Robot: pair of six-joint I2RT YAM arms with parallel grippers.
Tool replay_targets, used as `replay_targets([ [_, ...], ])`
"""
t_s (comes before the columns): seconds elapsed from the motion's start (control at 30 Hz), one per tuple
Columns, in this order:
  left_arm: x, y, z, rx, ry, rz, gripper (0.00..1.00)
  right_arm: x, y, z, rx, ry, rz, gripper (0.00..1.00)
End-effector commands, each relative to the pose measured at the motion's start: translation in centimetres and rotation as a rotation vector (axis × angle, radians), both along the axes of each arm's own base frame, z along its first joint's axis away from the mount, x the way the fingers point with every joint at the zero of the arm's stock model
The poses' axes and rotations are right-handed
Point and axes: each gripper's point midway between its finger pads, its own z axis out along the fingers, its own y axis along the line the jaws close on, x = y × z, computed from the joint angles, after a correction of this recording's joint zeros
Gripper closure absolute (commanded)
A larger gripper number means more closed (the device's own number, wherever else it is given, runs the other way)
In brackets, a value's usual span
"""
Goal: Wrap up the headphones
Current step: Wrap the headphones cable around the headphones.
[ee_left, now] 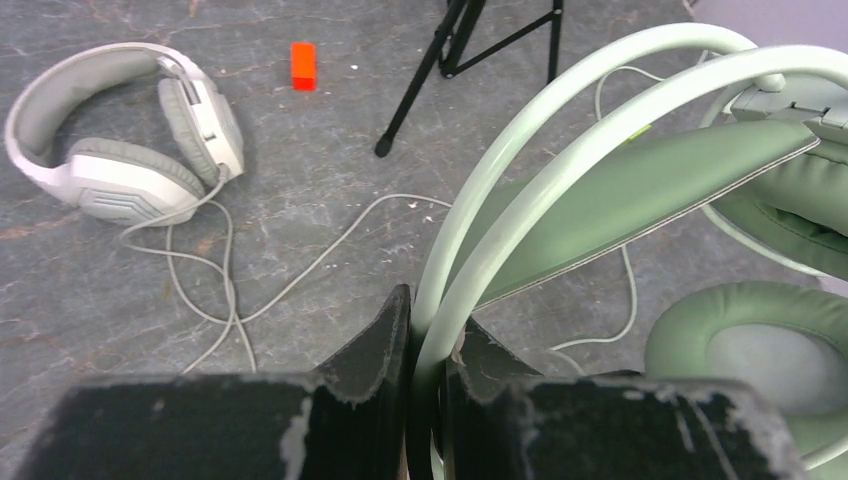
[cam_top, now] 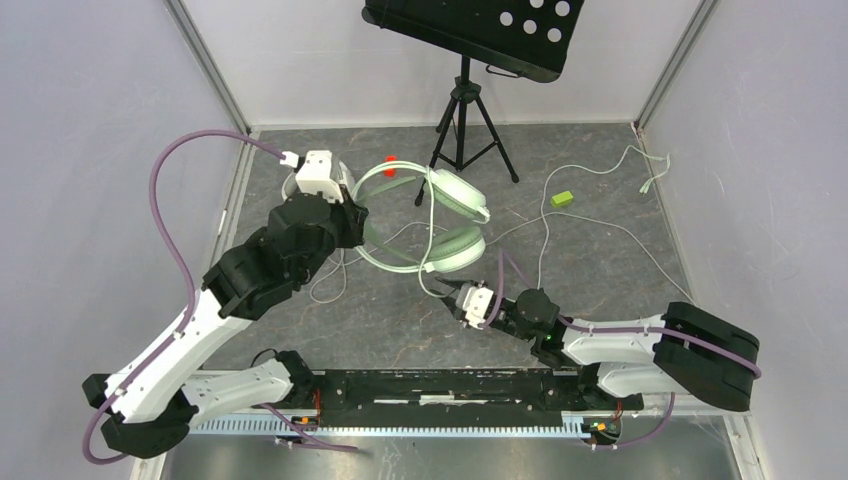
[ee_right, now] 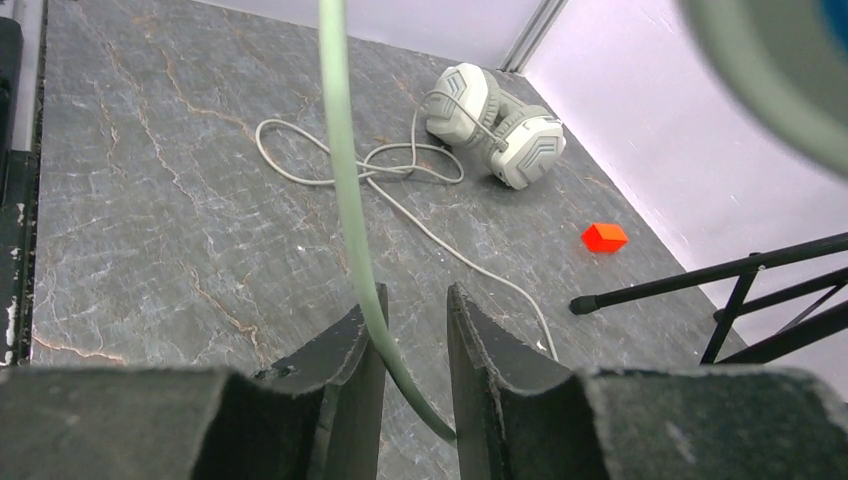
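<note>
Two headsets: the mint headset point(cam_top: 455, 205) was held up between the arms over mid-table, apparently clear of the surface. The white headset point(ee_left: 120, 150) lay on the table point(cam_top: 400, 330) at the far left, with its cable in loose loops beside it.
Left gripper point(ee_left: 428, 320): clamped tight on the mint headset's thin double headband, with the earcups out to its right.
Right gripper point(ee_right: 412, 310): jaws narrowly apart, with the mint cable point(ee_right: 345, 180) running down between them. The cable lay against one finger and a gap showed on the other side, so it looked guided rather than pinched.
Step in hand: judged to be the start of winding the mint cable round its headset. No turn could be seen on the band.
Doing it well: the right jaws probably needed to close lightly, enough for the cable to slide under tension without slipping out. The left arm should hold the band steady while the right one carries the cable round the band near the earcups, laying the turns side by side.
Risk: slack could snag on an earcup, and a hard pull could twist the band in the left grip.
Nearby: an orange block point(ee_right: 604, 237) and a tripod point(cam_top: 465, 120) stood farther back, apart from the work.
</note>
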Motion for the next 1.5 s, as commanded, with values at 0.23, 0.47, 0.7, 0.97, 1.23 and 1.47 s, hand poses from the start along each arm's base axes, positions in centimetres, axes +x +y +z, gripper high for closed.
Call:
replay_targets([
  [0.23,-2.3,-2.0,6.4,-0.328,-0.061,-0.114,0.92,-0.1,-0.1,1.1,0.078,-0.044,0.0,0.85],
  [0.47,-4.6,-4.1,8.1,-0.444,-0.03,-0.263,0.92,0.2,-0.6,0.5,0.097,-0.017,-0.016,0.94],
  [0.7,-6.5,-4.8,9.2,-0.494,-0.019,-0.36,0.92,0.8,-1.1,0.9,0.115,-0.011,-0.038,0.97],
  [0.97,-7.4,-5.1,8.4,-0.469,0.012,-0.41,0.91,0.9,-2.3,1.7,0.174,-0.008,-0.062,0.85],
  [1.23,-8.9,-6.4,8.1,-0.48,0.06,-0.509,0.91,1.1,-2.5,1.3,0.174,0.006,-0.057,1.0],
  [1.47,-10.2,-6.8,6.7,-0.372,0.115,-0.606,0.91,2.5,-4.8,2.1,0.234,0.017,-0.126,1.0],
])
